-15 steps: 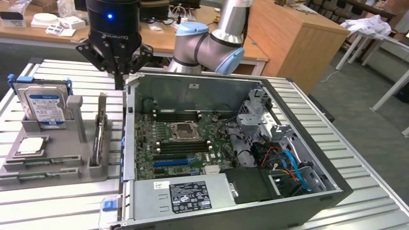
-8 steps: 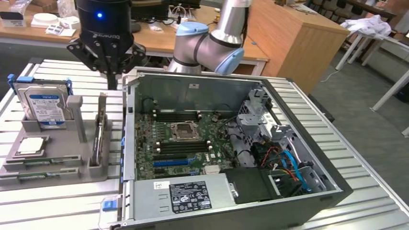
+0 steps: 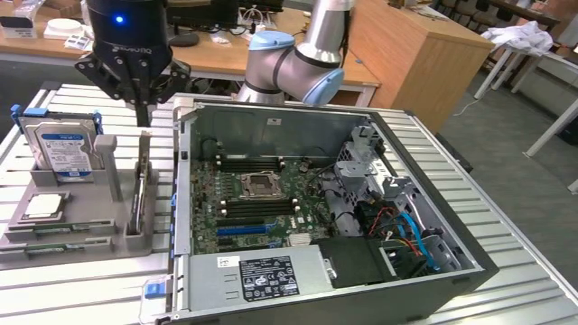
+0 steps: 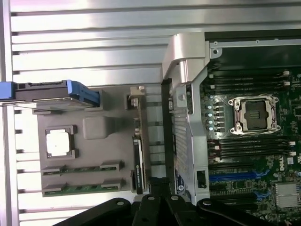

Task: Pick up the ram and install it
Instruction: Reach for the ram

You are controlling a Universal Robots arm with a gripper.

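though ribbed, metal table (image 3: 81,292) amid desks (image 3: 216,68)

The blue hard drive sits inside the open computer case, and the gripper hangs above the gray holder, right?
Not quite. The exterior view shows the hard drive standing upright in the gray holder, outside the case, toward that view's left. The gripper does hang above the holder.
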